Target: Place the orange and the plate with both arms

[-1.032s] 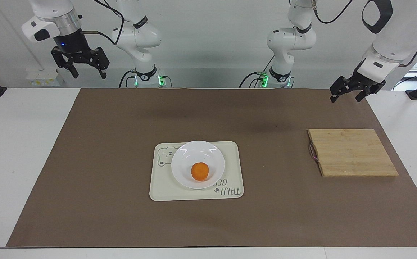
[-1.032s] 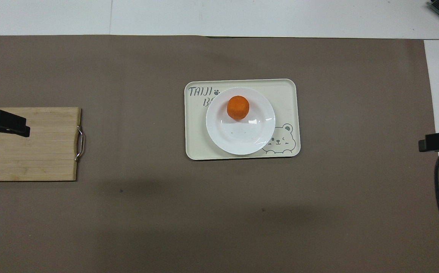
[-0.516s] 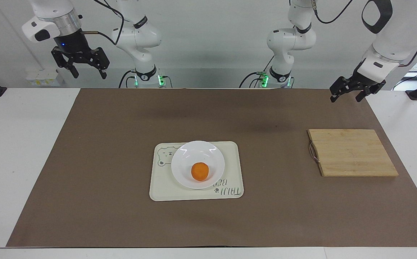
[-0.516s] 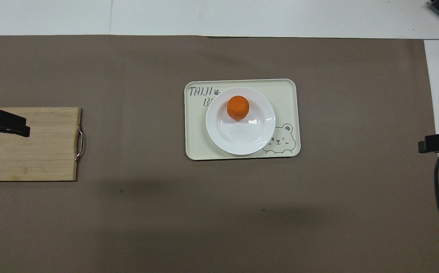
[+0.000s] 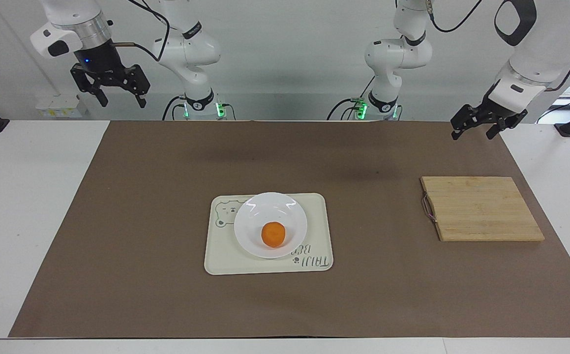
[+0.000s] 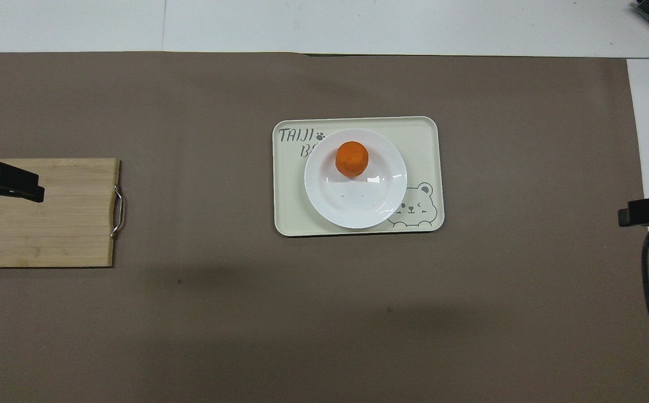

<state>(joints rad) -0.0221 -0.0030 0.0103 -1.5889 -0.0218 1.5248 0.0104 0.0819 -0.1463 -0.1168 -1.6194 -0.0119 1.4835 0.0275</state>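
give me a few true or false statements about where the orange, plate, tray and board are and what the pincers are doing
1. The orange lies on the plate. True.
2. The plate sits on the wooden board. False: it sits on the cream tray; the board is bare, toward the left arm's end of the table.
3. The left pincer holds the orange. False: it is open, holds nothing and hangs in the air above the wooden board.
4. The right pincer is open and raised, well away from the tray. True.
5. The orange rests on the part of the plate farther from the robots. True.
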